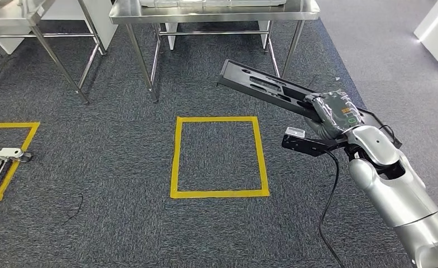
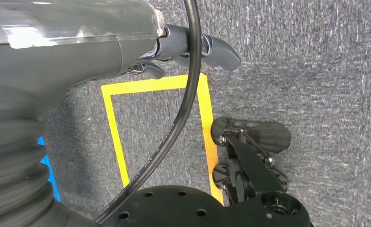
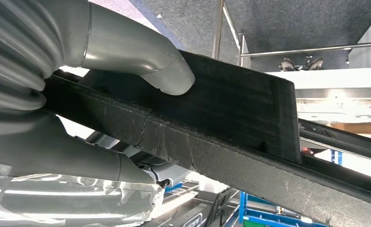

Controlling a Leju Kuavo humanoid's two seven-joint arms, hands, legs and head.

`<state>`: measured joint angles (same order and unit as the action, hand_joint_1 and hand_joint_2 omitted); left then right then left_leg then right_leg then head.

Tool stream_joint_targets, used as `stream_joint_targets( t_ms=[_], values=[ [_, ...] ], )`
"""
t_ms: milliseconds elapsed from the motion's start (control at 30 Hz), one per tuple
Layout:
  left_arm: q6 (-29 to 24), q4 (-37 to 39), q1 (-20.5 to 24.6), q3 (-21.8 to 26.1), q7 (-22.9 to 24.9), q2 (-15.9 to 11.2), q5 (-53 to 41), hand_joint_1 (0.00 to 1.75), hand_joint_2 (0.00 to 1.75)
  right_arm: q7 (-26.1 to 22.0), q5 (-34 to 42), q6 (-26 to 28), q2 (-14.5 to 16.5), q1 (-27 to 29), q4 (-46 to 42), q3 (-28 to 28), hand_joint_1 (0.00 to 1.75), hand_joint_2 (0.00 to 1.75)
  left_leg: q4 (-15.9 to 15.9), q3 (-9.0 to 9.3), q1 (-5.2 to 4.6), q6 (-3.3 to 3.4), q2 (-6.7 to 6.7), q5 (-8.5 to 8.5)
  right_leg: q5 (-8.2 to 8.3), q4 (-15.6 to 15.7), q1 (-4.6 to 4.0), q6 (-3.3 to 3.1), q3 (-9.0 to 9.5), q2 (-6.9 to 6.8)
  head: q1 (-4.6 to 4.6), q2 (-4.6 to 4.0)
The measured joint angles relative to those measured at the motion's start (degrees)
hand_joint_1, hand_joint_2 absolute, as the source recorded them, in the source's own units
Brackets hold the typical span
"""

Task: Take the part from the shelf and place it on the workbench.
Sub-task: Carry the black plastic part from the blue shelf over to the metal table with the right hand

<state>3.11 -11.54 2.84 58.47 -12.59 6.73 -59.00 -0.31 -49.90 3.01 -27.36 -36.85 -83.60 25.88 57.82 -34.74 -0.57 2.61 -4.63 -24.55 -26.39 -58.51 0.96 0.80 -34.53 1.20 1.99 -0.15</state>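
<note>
Right robot hand (image 1: 332,114): clamps the near end of the part (image 1: 264,89). Long, black, rigid; cantilevered, so likely prone to tipping.

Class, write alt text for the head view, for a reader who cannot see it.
The robot's right hand holds a long black part above grey carpet, pointing toward a steel workbench ahead. A yellow taped square marks the floor beside it.
</note>
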Motion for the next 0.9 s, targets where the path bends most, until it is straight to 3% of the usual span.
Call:
stream_joint_targets(
  t_ms=[67,100,167,200,233,267,333,400,500,567,633,700,733,767,833,900],
  values=[
    [0.08,0.0,0.01,0.0,-0.05,0.0,-0.01,0.0,1.75,0.02,0.01,-0.04,-0.01,-0.26,0.06,0.0,1.75,1.75,-1.92,1.33,0.29,0.83,0.28,0.7,-0.92,-1.21,-0.05,0.43,-0.3,-0.24,-0.01,0.0],
    [0.13,0.0,0.01,0.0,-0.08,0.02,-0.02,0.0,1.75,0.02,0.02,-0.07,-0.02,-0.43,0.11,0.01,1.75,1.75,-2.7,1.92,0.52,0.99,0.45,1.02,-2.19,-3.5,-0.07,0.52,-1.34,-0.4,-0.02,0.0],
    [0.26,0.0,0.02,0.01,-0.1,0.02,-0.06,0.0,1.75,0.0,0.04,-0.14,-0.02,-0.7,0.27,0.02,1.75,1.75,-2.96,2.26,0.56,0.95,0.71,0.95,-5.32,-10.25,0.16,0.94,-4.99,-0.48,-0.03,0.0],
    [0.34,0.0,0.02,0.01,-0.1,0.02,-0.09,0.0,1.75,0.01,0.04,-0.19,-0.02,-0.65,0.4,0.03,1.75,1.75,-2.81,2.29,0.63,0.8,0.79,0.77,-6.04,-12.9,0.4,1.25,-6.57,-0.5,-0.03,0.0],
    [0.4,0.0,0.0,0.02,-0.1,0.02,-0.12,0.0,1.75,0.02,0.04,-0.23,-0.02,-0.56,0.54,0.05,1.75,1.75,-2.54,2.3,0.75,0.54,0.84,0.5,-5.71,-13.85,0.71,1.61,-7.33,-0.53,-0.03,0.0],
    [0.48,0.0,-0.01,0.02,-0.1,0.02,-0.14,0.0,1.75,0.03,0.04,-0.26,-0.02,-0.5,0.68,0.07,1.75,1.75,-2.11,2.29,0.93,0.17,0.86,0.13,-4.38,-12.8,1.05,2.01,-7.03,-0.56,-0.03,0.0],
    [0.55,0.0,-0.02,0.02,-0.1,-0.03,-0.14,0.0,1.75,0.04,0.05,-0.28,-0.02,-0.62,0.88,0.11,1.75,1.75,-0.67,2.04,1.28,-0.76,0.85,-0.98,-0.87,-6.71,1.82,2.9,-4.14,-0.49,-0.03,0.0],
    [0.57,0.0,0.13,0.02,-0.1,-0.14,-0.15,0.0,1.75,0.03,0.1,-0.34,-0.02,-0.85,1.03,0.18,1.75,1.75,1.16,1.35,1.2,-1.68,0.77,-2.22,0.34,-2.69,2.11,2.52,-2.2,-0.04,0.0,0.0],
    [0.64,0.0,0.14,0.02,-0.09,-0.2,-0.17,0.0,1.75,0.05,0.19,-0.51,-0.03,-0.89,1.26,0.29,1.75,1.75,1.83,0.94,1.2,-2.42,0.57,-2.98,-0.27,-2.65,1.8,0.79,-2.1,0.06,0.04,0.0],
    [0.71,0.0,0.1,0.02,-0.09,-0.11,-0.21,0.0,1.75,0.04,0.21,-0.56,-0.02,-0.99,1.31,0.34,1.75,1.75,3.56,0.38,1.32,-2.88,1.73,-4.01,-0.53,-2.63,1.77,-0.02,-1.76,-0.2,0.04,0.0],
    [0.75,0.0,0.24,0.02,-0.11,-0.06,-0.25,0.0,1.75,0.03,0.22,-0.56,-0.02,-1.05,1.32,0.37,1.75,1.75,9.43,-2.49,1.33,-3.25,3.45,-6.59,-0.87,-2.57,1.59,-0.61,-1.28,-0.6,0.04,0.0],
    [0.74,0.0,0.37,0.02,-0.12,-0.07,-0.26,0.0,1.75,0.03,0.24,-0.56,-0.02,-0.92,1.34,0.49,1.75,1.75,16.4,-6.59,1.34,-3.31,4.07,-8.77,-1.26,-2.57,1.31,-0.89,-0.89,-0.99,0.04,0.0],
    [0.75,0.0,0.34,0.02,-0.13,-0.07,-0.28,0.0,1.75,0.03,0.23,-0.57,-0.02,-0.82,1.35,0.61,1.75,1.75,17.93,-7.81,1.32,-3.18,4.16,-8.58,-1.49,-2.57,1.17,-0.94,-0.64,-1.12,0.04,0.0],
    [0.76,0.0,0.28,0.02,-0.14,-0.07,-0.3,0.0,1.75,0.03,0.2,-0.57,-0.02,-0.74,1.35,0.76,1.75,1.75,17.25,-7.97,1.26,-2.9,4.18,-7.21,-1.74,-2.57,1.02,-0.96,-0.32,-1.21,0.04,0.0],
    [0.79,0.0,0.17,0.02,-0.21,-0.09,-0.34,0.0,1.75,0.02,0.04,-0.59,-0.01,-0.7,1.33,0.98,1.75,1.75,10.57,-5.59,0.92,-1.83,4.25,-2.59,-2.33,-2.51,0.76,-0.95,0.54,-1.4,0.03,0.0],
    [0.84,0.0,0.24,0.02,-0.31,-0.21,-0.34,0.0,1.75,0.03,-0.13,-0.63,0.02,-0.83,1.29,1.1,1.75,1.75,4.49,-2.92,0.38,-0.75,4.46,-0.06,-2.71,-2.27,0.55,-0.66,1.12,-1.58,0.03,0.0]
  ],
)
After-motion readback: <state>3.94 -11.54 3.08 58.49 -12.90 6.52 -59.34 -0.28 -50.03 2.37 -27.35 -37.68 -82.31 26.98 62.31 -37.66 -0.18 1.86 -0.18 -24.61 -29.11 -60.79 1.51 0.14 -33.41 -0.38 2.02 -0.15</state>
